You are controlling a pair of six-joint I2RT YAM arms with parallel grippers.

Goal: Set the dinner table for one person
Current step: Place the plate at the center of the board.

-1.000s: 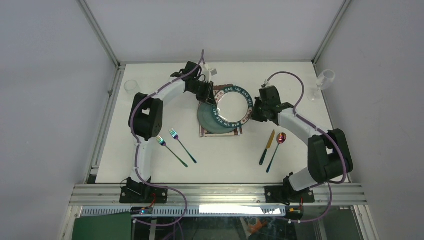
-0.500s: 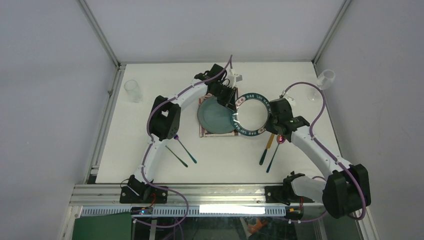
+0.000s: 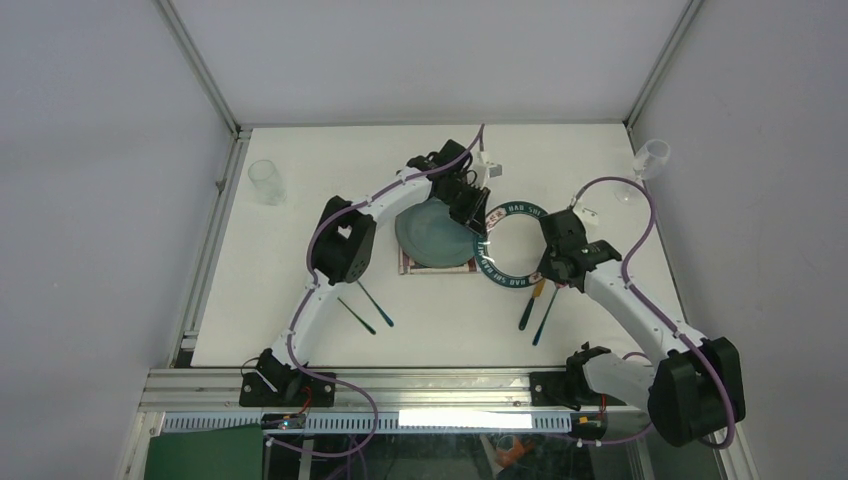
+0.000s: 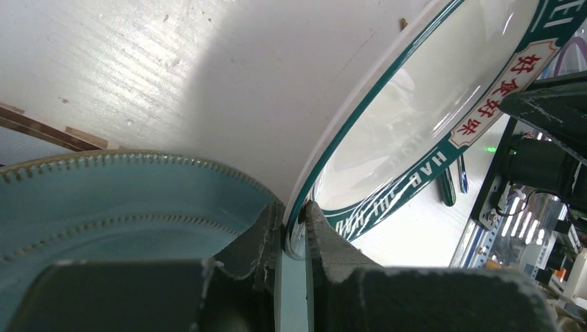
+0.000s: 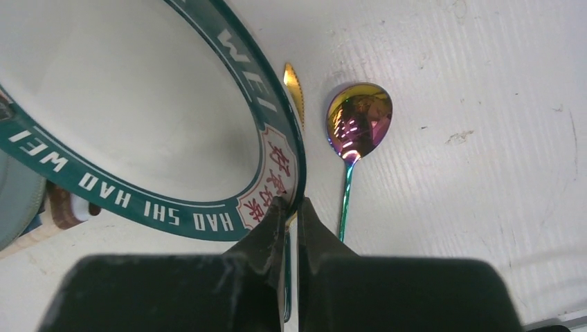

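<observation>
right now both arms are reaching toward the middle of the dinner table [image 3: 300,150], the big white top that is sitting inside the frame of metal rails. the left gripper [image 4: 294,220] is pinching the left rim of the white plate [image 3: 515,247], the one with the green lettered border, and its two fingers are clenched on the thin edge. the right gripper [image 5: 287,207] is doing the same on the opposite rim, with its fingers clenched just at the red characters printed there. so the plate is being held from both sides. in the top view its left edge is overlapping the right edge of the teal plate [image 3: 430,233], which is lying on the striped placemat [image 3: 440,268]. i cannot tell whether the white plate is touching the table under it. just beside the right gripper the knife [image 3: 528,310] and the iridescent spoon [image 5: 358,121] are lying side by side, and the knife tip is partly hiding under the plate rim. two forks [image 3: 372,303] are lying under the left arm, with only their handles showing. a clear tumbler [image 3: 265,182] is standing near the far left edge, and a wine glass [image 3: 650,160] is standing at the far right corner.
</observation>
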